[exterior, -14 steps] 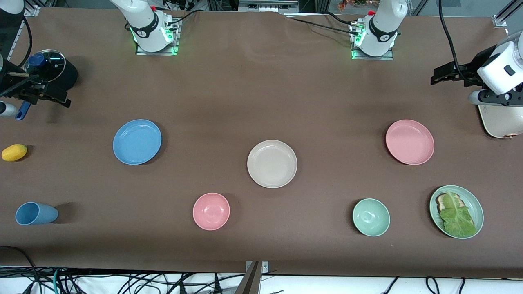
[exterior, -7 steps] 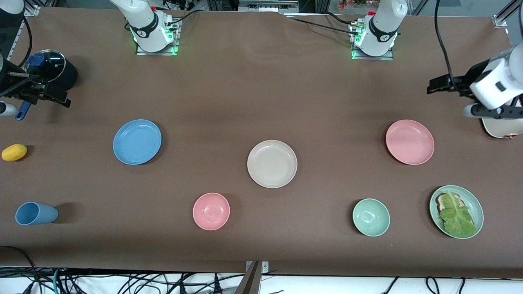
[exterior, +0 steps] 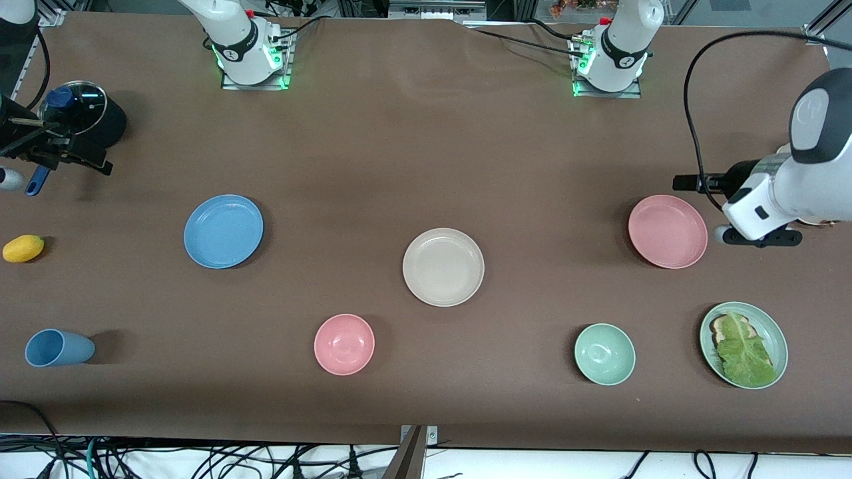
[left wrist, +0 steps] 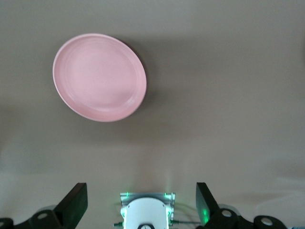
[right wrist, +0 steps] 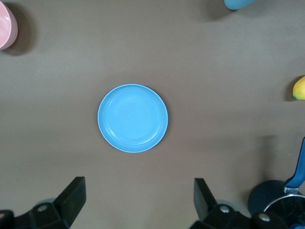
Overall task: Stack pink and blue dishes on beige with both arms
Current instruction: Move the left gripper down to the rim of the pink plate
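Note:
The cream-beige plate (exterior: 443, 267) lies mid-table. The light blue plate (exterior: 223, 231) (right wrist: 133, 118) lies toward the right arm's end, and the pink plate (exterior: 667, 231) (left wrist: 99, 77) toward the left arm's end. All three are bare and lie apart. My left gripper (exterior: 680, 181) (left wrist: 140, 196) hangs open and empty over the table just off the pink plate's rim. My right gripper (exterior: 100, 163) (right wrist: 138, 192) is open and empty too. It hovers beside the black pot at the table's end, well away from the blue plate.
Nearest the front camera sit a blue cup (exterior: 56, 348) on its side, a pink bowl (exterior: 344, 344), a green bowl (exterior: 604, 354) and a green plate with lettuce (exterior: 765, 326). A yellow fruit (exterior: 23, 248) and a lidded black pot (exterior: 83, 116) are at the right arm's end.
The left arm has swung from the table's end toward the pink plate, bringing its gripper close to the plate's rim. The right arm has barely moved, and no plate has shifted.

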Robot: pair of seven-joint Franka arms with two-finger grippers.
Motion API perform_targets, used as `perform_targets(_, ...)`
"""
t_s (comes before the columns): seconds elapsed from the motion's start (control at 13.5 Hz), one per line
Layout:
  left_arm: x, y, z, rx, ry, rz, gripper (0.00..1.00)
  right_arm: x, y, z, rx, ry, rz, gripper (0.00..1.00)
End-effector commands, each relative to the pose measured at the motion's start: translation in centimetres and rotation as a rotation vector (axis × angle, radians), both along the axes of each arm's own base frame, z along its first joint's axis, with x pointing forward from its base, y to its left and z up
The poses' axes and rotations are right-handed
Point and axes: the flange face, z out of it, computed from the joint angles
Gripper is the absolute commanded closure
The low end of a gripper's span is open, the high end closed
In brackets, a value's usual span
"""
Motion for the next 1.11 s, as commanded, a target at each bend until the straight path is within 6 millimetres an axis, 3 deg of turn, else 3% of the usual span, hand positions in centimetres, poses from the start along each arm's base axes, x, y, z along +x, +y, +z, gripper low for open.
perform_targets(0.0, 2.1, 4.3, -1.3, -0.024, -0.070, -0.048, 0.00, -0.4, -0.3, 0.2, -0.001, 0.004, 0.014, 0.00)
perform_targets(0.15, 2.8, 8.0, -3.8, -0.065, -0.087, -0.085, 0.00, -0.4, -0.2, 0.2, -0.001, 0.004, 0.015, 0.00)
perform_targets(0.37, 3.2, 11.5, -6.5, -0.087, -0.104, -0.097, 0.00, -0.4, -0.3, 0.2, -0.001, 0.004, 0.014, 0.00)
perform_targets(0.67, 3.0, 16.6, -12.7, -0.180, -0.144, -0.090, 0.00, -0.4, -0.3, 0.2, -0.001, 0.004, 0.014, 0.00)
perform_targets(1.04, 2.3, 20.9, -18.3, -0.268, -0.173, -0.105, 0.00, -0.4, -0.3, 0.2, 0.000, 0.005, 0.014, 0.00)
